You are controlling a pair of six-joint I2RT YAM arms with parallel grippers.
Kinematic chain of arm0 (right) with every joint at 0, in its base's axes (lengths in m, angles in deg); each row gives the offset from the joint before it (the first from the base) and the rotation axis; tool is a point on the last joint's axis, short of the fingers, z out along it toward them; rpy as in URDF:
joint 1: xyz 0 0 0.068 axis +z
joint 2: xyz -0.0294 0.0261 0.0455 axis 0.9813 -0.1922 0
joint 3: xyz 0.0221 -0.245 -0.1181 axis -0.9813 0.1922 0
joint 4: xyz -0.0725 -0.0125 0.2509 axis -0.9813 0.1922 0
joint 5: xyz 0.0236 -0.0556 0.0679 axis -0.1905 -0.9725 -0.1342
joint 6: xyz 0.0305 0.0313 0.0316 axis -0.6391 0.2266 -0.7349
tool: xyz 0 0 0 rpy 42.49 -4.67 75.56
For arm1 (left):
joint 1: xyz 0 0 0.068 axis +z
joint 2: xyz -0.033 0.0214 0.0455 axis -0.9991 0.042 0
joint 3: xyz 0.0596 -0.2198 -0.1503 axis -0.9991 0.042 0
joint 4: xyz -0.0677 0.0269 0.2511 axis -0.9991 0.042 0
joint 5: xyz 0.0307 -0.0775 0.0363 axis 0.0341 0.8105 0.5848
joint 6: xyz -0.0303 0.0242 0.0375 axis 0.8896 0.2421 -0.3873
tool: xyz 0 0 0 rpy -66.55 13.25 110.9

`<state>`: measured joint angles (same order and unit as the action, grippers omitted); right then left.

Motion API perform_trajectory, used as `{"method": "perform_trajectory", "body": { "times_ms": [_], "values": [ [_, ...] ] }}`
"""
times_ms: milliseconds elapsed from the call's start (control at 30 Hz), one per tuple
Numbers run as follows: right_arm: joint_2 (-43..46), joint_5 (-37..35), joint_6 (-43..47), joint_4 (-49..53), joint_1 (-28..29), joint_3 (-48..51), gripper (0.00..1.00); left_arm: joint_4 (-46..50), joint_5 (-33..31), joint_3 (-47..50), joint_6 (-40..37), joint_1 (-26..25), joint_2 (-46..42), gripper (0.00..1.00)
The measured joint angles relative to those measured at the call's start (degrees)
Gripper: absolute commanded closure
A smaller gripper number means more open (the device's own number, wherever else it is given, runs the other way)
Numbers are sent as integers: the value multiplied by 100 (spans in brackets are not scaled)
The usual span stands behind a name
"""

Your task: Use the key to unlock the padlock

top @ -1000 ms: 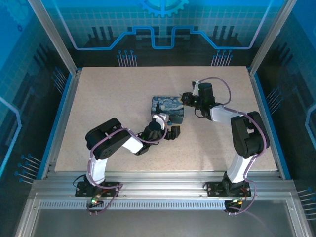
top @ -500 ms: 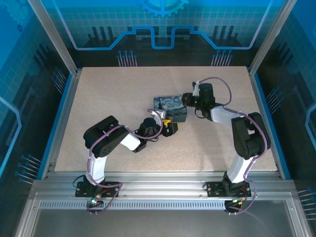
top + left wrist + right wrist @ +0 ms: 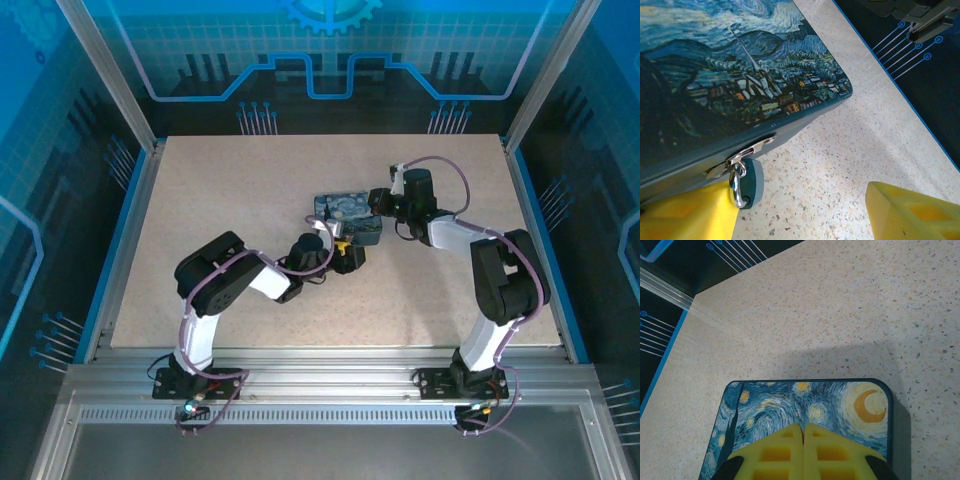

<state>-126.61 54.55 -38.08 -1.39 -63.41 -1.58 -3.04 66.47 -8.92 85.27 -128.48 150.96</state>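
My right end effector [image 3: 803, 432], closed, rests on the box [image 3: 805, 400] lid, likely steadying it. My left end effector [image 3: 802, 200] stands open, one finger touching the padlock [image 3: 741, 182] on the box's 6 o'clock wall.

Free room: I read bare table [image 3: 220, 190] left of and behind the box [image 3: 347, 218].
Obstacles: the right gripper [image 3: 378, 200], pads pressed together, sits over the lid's right end. The left gripper [image 3: 800, 220] is spread at the front wall. The padlock [image 3: 742, 184] seemingly touches one finger [image 3: 690, 215], with bare tabletop between the fingers.
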Motion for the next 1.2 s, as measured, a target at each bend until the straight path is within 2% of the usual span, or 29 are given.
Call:
{"method": "perform_trajectory", "body": {
  "times_ms": [167,333,633,833,1100,1200],
  "values": [
    [20,0,2,-31,31,24,100,-7,2,-136,35,-4,151,29],
    [31,0,11,-33,31,46,100,-22,-22,-168,157,-55,232,22],
    [120,0,24,-33,31,103,100,94,-660,-173,111,-197,184,20],
    [140,2,22,-35,31,103,100,365,-734,-278,7,-210,144,22],
    [155,0,22,-33,31,118,100,212,-553,-479,-4,-199,393,34],
    [186,0,24,-37,31,151,100,164,-492,-546,-15,-199,459,28]
  ]
}}
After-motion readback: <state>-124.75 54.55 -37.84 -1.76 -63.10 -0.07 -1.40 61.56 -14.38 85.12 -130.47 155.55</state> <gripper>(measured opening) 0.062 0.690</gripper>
